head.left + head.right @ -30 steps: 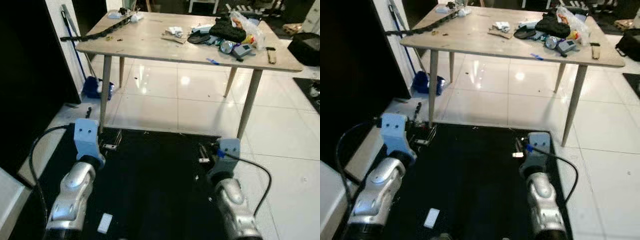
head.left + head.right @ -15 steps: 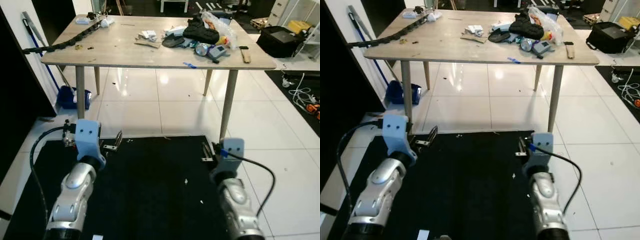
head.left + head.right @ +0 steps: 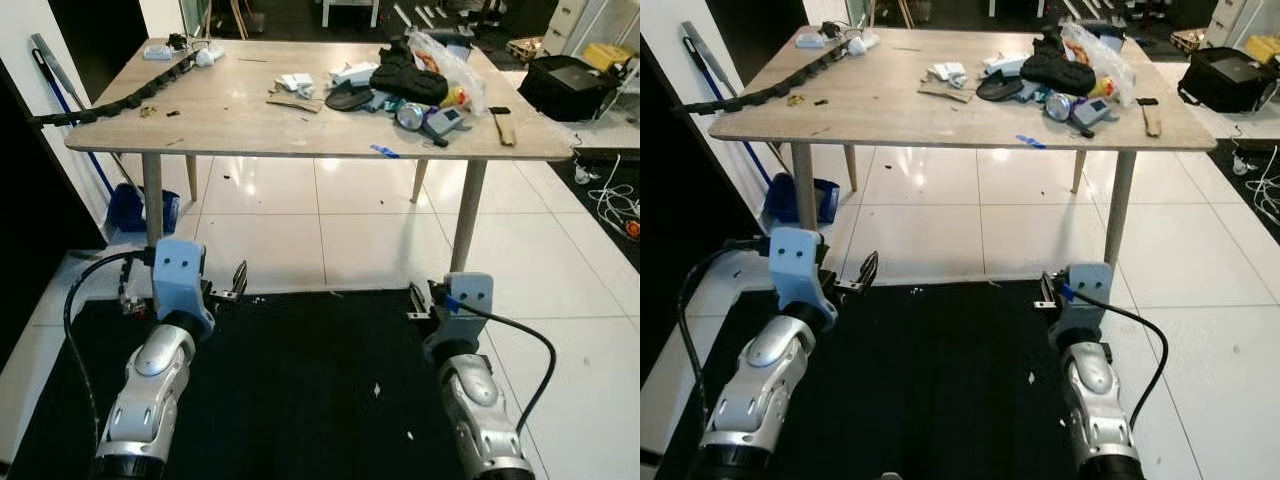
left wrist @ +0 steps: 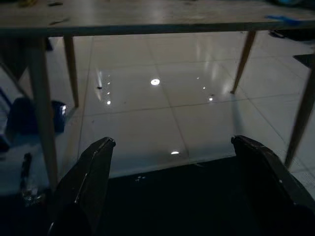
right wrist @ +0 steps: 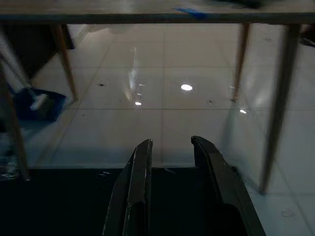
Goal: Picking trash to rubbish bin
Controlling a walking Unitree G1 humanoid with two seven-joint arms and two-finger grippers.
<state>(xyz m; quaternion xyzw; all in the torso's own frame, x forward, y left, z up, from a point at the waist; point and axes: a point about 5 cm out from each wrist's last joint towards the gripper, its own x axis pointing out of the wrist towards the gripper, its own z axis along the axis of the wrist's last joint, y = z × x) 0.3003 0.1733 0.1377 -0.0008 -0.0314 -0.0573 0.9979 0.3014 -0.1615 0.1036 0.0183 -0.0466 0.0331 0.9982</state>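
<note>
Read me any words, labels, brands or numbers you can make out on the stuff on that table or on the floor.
None can be read.
Silver can on the table: any print is too small and blurred.
White packets: no readable lettering.
Crinkled plastic bag: coloured contents, no legible text.
Black case on the floor: no label visible.
</note>
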